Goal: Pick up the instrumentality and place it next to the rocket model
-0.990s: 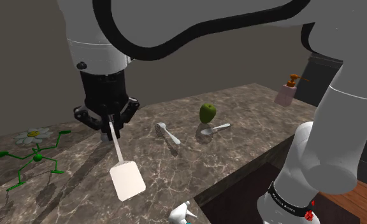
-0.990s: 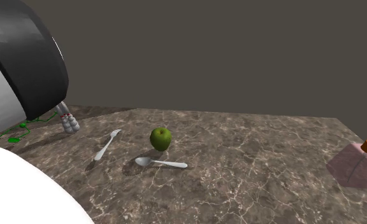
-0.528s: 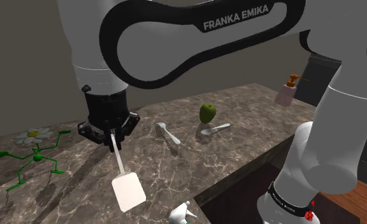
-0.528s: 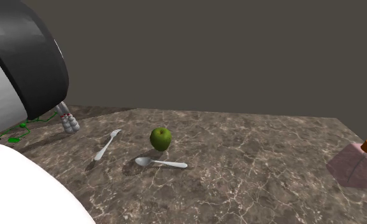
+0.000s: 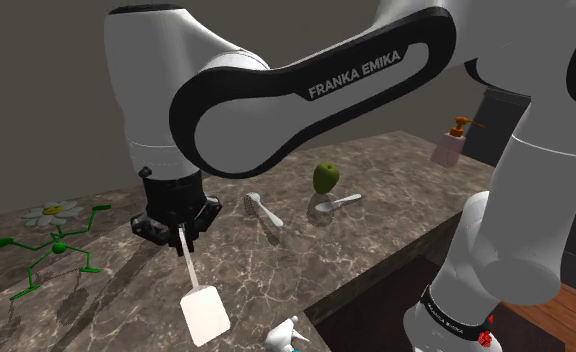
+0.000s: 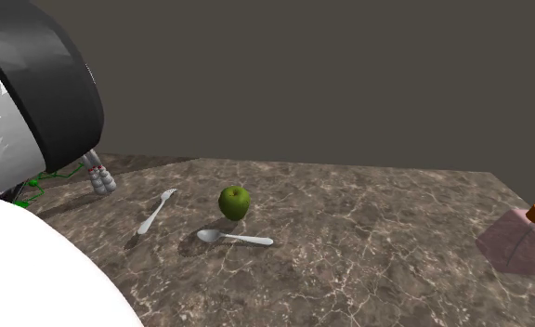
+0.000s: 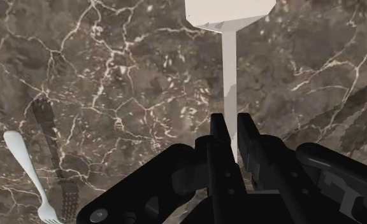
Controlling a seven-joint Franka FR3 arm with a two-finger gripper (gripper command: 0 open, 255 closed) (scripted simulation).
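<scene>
My gripper (image 5: 181,232) is shut on the thin handle of a white spatula (image 5: 205,315). The spatula hangs slanting down, with its flat blade near the counter's front edge. In the wrist view the fingertips (image 7: 230,124) clasp the handle (image 7: 229,70), and the blade (image 7: 227,9) lies beyond them over the marble. The rocket model (image 5: 286,338), grey-white with red marks, stands at the back left, hidden behind the gripper in the shoulder view. It stands at the second exterior view's left (image 6: 99,178).
On the dark marble counter (image 5: 396,160) lie a fork (image 5: 263,208), a spoon (image 5: 334,204) and a green apple (image 5: 324,177). A pink soap dispenser (image 5: 449,145) stands at the far right. A green stick-figure toy (image 5: 51,245) and a daisy (image 5: 53,211) lie at the left.
The gripper has lowered the spatula toward the counter and slightly to the shoulder view's right. The arm's upper links have swung into view. Nothing else moved.
</scene>
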